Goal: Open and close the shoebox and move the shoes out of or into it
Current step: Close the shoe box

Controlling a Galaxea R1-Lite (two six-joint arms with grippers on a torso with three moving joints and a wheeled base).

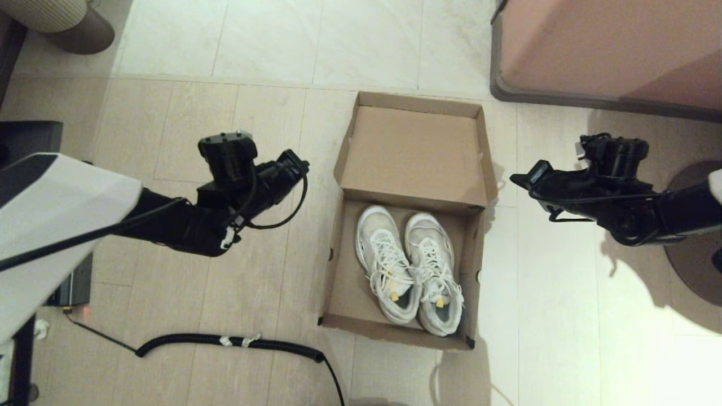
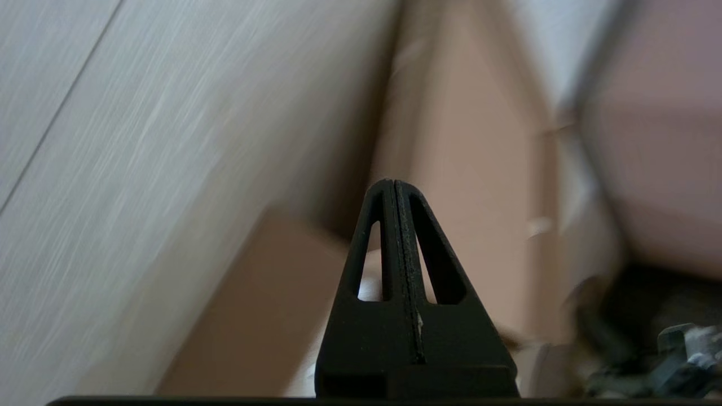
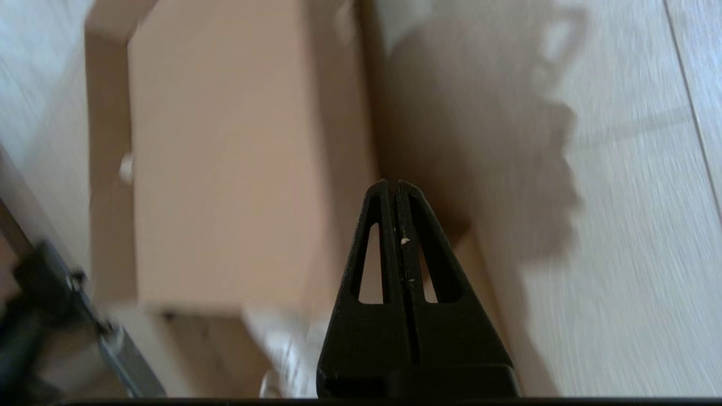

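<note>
Both grippers hang in the air on either side of the box, empty. The left gripper (image 1: 302,164) sits at about 9 o'clock from the shoebox (image 1: 341,265), near its left wall but not touching, and the left wrist view shows its fingers (image 2: 395,237) pressed flat together with nothing between them. The right gripper (image 1: 516,179) is over at 3 o'clock from the box, just off the lid's right edge and also apart from it, with its fingers (image 3: 395,237) pressed together the same way.

The shoebox sits on the wood-look floor (image 1: 564,293) in the middle of the head view, open, with the hinged lid (image 1: 416,155) flipped back toward 12 o'clock and lying inside-up. The shoes (image 1: 409,268) are in the box, a pair of white lace-up sneakers side by side and touching, toes pointing toward the lid and heels at 6 o'clock. They sit around the middle of the box, so there's bare cardboard on both sides.

Other stuff: a pinkish-brown furniture block (image 1: 609,51) with a grey base at 1 o'clock from the box, and a black coiled cable (image 1: 225,341) on the floor at around 7 o'clock.
</note>
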